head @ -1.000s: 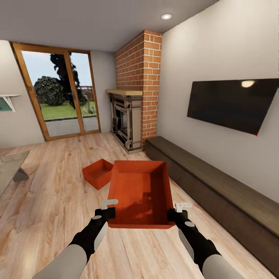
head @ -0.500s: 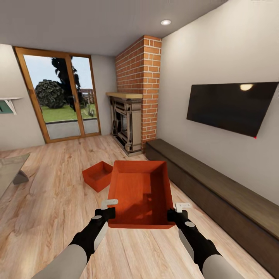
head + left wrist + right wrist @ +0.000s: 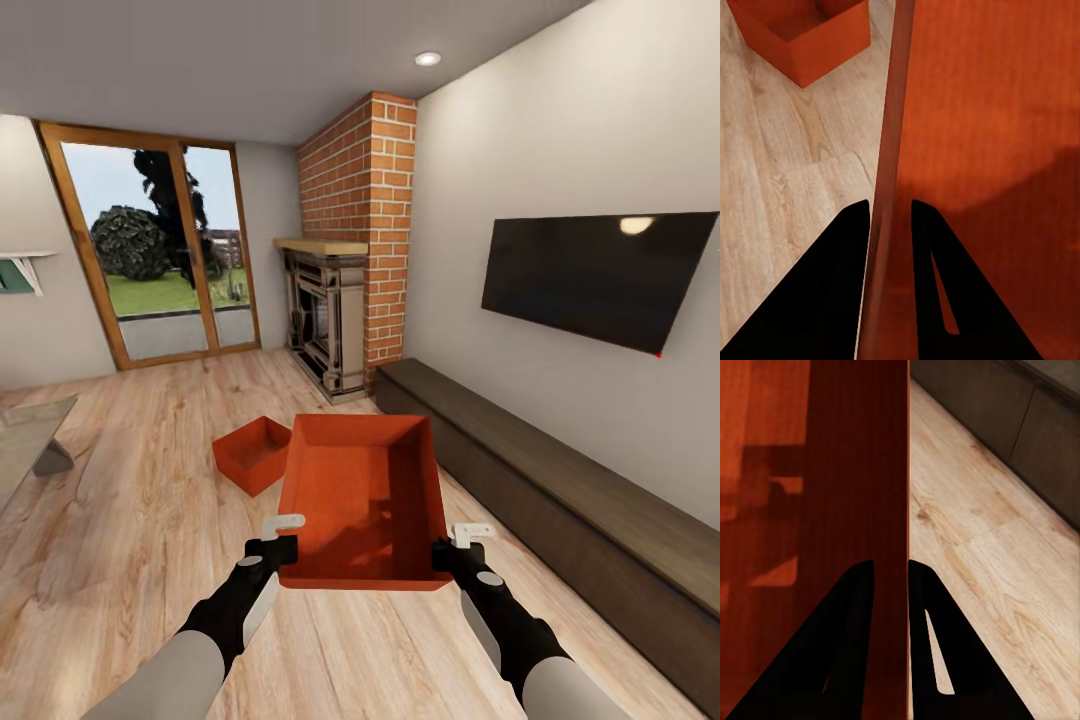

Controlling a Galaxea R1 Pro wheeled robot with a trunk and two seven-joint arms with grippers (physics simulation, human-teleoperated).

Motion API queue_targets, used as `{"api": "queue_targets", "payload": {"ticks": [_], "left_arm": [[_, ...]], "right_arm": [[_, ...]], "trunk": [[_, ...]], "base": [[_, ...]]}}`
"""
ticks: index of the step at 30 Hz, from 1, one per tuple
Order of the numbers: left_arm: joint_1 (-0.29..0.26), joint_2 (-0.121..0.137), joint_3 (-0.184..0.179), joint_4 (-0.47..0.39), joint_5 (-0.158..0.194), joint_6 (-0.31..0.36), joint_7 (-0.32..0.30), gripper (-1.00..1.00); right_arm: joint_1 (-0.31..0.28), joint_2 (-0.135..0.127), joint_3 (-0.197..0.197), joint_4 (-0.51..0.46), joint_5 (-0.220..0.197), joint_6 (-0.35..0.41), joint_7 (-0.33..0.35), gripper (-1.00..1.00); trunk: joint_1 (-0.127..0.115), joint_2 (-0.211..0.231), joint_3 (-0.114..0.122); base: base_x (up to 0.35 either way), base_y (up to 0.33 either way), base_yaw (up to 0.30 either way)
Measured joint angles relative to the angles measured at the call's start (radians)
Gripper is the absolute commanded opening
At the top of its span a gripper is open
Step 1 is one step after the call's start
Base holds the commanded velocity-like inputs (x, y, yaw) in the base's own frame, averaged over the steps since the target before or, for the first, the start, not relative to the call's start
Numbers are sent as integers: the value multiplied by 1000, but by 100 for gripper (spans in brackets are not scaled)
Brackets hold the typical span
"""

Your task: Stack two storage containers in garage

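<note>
Living room (image 3: 150,500) from head view: light wood planks, brick fireplace (image 3: 345,270), wood-framed glass doors (image 3: 150,250), wall TV (image 3: 590,270), long dark bench (image 3: 560,490) along right wall. Held storage container (image 3: 362,500) raised above planks, carried between both arms; left gripper (image 3: 278,540) at its near-left corner, right gripper (image 3: 458,545) at near-right corner. Second storage container (image 3: 252,452) on planks just behind, toward doors.

Left wrist view: 2 black fingers (image 3: 832,300) clamped astride container wall (image 3: 889,187); second bin (image 3: 802,34) on planks beyond.

Right wrist view: fingers (image 3: 840,652) clenched either side of opposite wall (image 3: 896,495); bench base (image 3: 1020,427) beyond.
</note>
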Motion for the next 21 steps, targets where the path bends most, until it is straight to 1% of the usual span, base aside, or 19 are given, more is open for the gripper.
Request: {"api": "queue_targets", "payload": {"ticks": [6,16,21], "left_arm": [[0,0,2,-2,-4,0,-2,-100],[0,0,1,0,0,0,0,-100],[1,0,1,1,3,-1,0,-100]], "right_arm": [[0,0,2,1,-3,-5,-1,-100],[0,0,1,0,0,0,-1,-100],[0,0,2,-1,4,3,0,-100]], "trunk": [[0,0,1],[0,0,8],[0,0,8]], "base": [[0,0,0],[0,0,1],[0,0,210]]}}
